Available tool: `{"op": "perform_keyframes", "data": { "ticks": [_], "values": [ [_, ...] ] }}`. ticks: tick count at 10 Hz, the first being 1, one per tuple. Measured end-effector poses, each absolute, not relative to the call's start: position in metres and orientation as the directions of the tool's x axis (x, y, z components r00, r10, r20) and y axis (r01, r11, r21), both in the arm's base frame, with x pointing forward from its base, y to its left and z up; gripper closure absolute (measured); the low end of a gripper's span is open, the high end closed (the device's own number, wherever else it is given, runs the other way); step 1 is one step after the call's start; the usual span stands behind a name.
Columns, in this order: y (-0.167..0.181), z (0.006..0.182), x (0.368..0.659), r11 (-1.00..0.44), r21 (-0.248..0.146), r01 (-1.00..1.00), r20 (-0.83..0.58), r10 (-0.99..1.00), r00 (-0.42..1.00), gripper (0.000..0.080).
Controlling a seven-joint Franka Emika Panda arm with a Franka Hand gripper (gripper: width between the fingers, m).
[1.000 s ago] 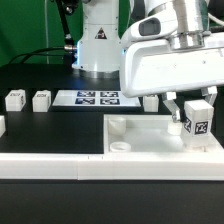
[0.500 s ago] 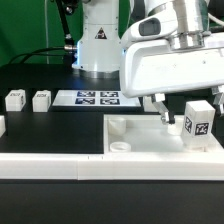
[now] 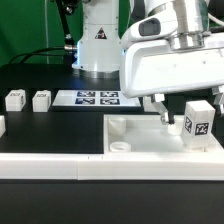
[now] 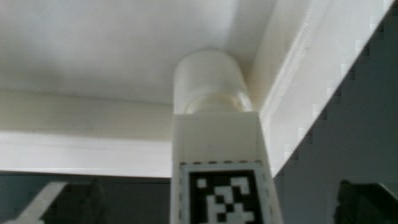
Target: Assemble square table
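Observation:
The square table's top (image 3: pixel 150 132) is a white rimmed tray at the front of the exterior view's right. A white leg block (image 3: pixel 198 120) with a black tag stands upright in the tray's right part. My gripper (image 3: pixel 189 110) hangs over it, open, one finger on each side and apart from the block. In the wrist view the leg (image 4: pixel 221 120) runs down to the tray floor (image 4: pixel 89 60) beside the rim (image 4: pixel 306 70). The dark fingertips (image 4: pixel 50 206) stand wide of it. Two more leg blocks (image 3: pixel 14 99) (image 3: pixel 41 99) lie at the left, and another (image 3: pixel 150 101) sits behind the tray.
The marker board (image 3: pixel 98 98) lies flat at the table's middle back. A long white rail (image 3: pixel 50 168) runs along the front edge. The robot's base (image 3: pixel 97 45) stands behind the board. A white piece (image 3: pixel 2 125) shows at the left edge.
The fingers have spread apart and let go of the leg block, which stays standing in the tray. The arm has barely moved.

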State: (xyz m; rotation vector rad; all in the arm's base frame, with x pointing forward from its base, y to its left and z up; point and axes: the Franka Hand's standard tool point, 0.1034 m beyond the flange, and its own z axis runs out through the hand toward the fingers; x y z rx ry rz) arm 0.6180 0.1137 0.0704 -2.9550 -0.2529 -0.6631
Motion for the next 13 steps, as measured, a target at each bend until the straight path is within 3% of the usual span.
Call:
{"op": "perform_keyframes", "data": {
  "ticks": [1, 3, 5, 11, 13],
  "values": [
    [0.115, 0.071, 0.617, -0.983, -0.078, 0.164, 0.408, 0.119, 0.905, 0.015],
    [0.119, 0.097, 0.632, -0.988, -0.101, 0.116, 0.328, 0.077, 0.941, 0.015],
    [0.122, 0.101, 0.641, -0.988, -0.112, 0.105, 0.284, 0.07, 0.956, 0.015],
    [0.121, 0.079, 0.624, -0.986, -0.142, 0.083, -0.138, 0.102, 0.985, 0.015],
    [0.119, 0.079, 0.633, -0.985, -0.145, 0.097, -0.107, 0.113, 0.988, 0.015]
  ]
}}
